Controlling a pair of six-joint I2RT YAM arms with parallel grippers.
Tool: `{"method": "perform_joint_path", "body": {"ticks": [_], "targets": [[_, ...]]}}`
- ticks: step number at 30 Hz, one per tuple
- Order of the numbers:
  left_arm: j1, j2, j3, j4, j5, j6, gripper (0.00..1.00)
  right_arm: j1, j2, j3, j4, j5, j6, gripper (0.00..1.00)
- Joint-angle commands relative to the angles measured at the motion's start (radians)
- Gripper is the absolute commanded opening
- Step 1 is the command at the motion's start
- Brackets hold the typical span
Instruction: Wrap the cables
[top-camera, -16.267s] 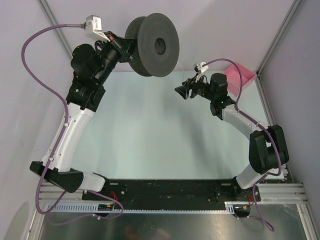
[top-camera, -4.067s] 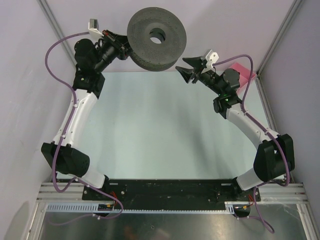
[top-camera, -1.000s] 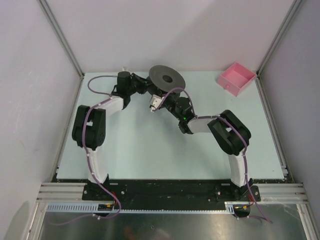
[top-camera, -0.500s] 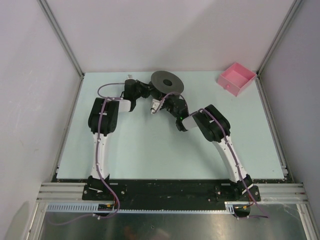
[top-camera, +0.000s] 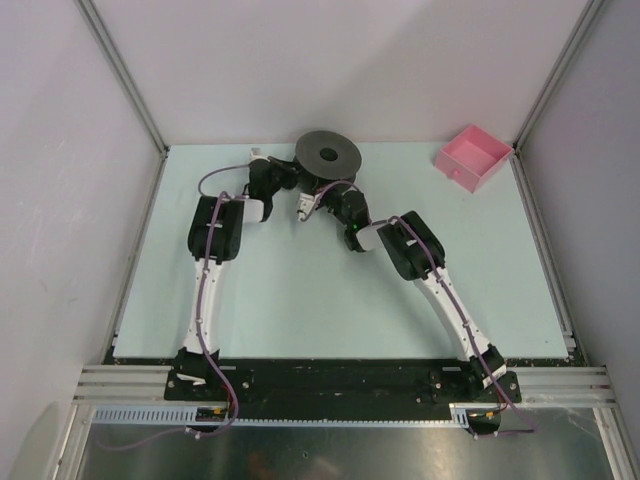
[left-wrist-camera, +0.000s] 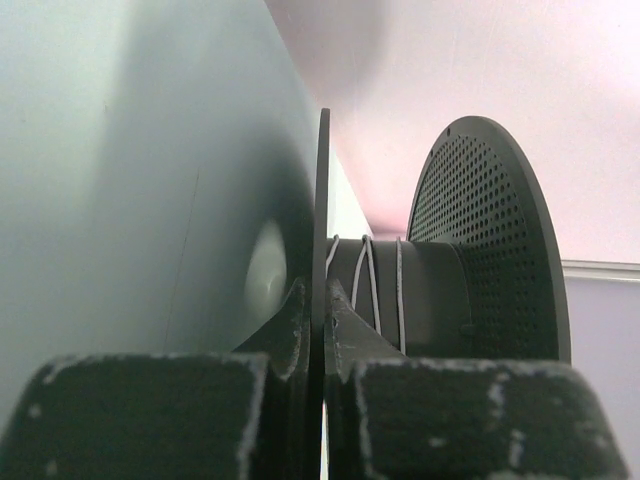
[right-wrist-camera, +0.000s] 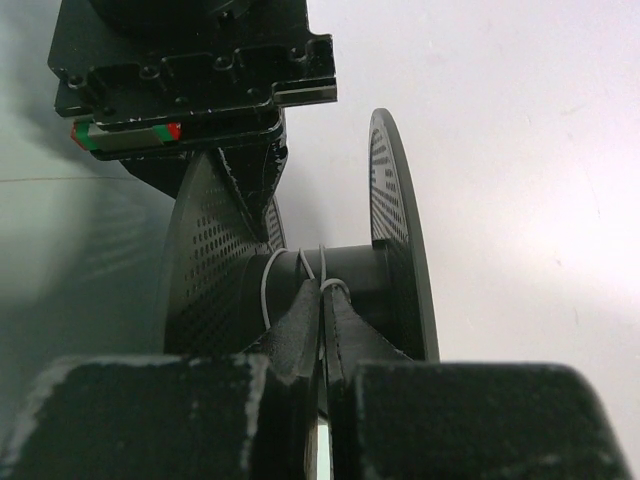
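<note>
**Spool and wire.** The spool (top-camera: 328, 155) lies flat at the far middle of the bench (top-camera: 300, 300), at 12 o'clock from the arm bases, with its axis upright. The wire (left-wrist-camera: 368, 275) shows as a few whitish turns round the hub, between the two flanges and across the axis. The overhead view is too coarse to show it.

**Left hand.** The left hand (left-wrist-camera: 322, 330) is closed on the rim of the lower flange. It meets the spool at about 8 o'clock in the overhead view.

**Right hand.** The right hand (right-wrist-camera: 322, 310) sits at about 6 o'clock from the spool. Its fingertips are pressed together between the flanges, at the hub. A small loop of wire lies right at the tips, and I judge it pinched – the contact itself is too fine to confirm.

**Governing relation.** The wire must be laid round the hub, level with the flanges. The right hand is the nearer to it, and the left serves as the clamp.

**Obstructions.** The left hand's body fills the 12 o'clock side of the right wrist view, close behind the spool – a collision risk on any sweep round it. A pink box (top-camera: 470, 157) stands well apart, at 3 o'clock.
</note>
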Motion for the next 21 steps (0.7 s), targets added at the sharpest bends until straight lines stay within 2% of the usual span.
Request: {"method": "perform_joint_path", "body": {"ticks": [1,6,12,21], "targets": [[-0.021,0.043,0.053,-0.023,0.044,-0.036,0.02,-0.058,0.065,0.084,-0.065,0.048,-0.032,0.00],[-0.020,0.056,0.067,-0.039,0.036,-0.042,0.20,-0.067,0.115,0.164,-0.104,0.039,-0.053,0.00],[-0.009,-0.013,-0.041,-0.039,0.055,-0.070,0.37,-0.071,0.147,0.207,-0.122,0.044,-0.069,0.00],[0.027,-0.223,-0.320,-0.026,0.062,-0.050,0.46,-0.072,0.172,0.213,-0.127,0.042,-0.095,0.00]]}}
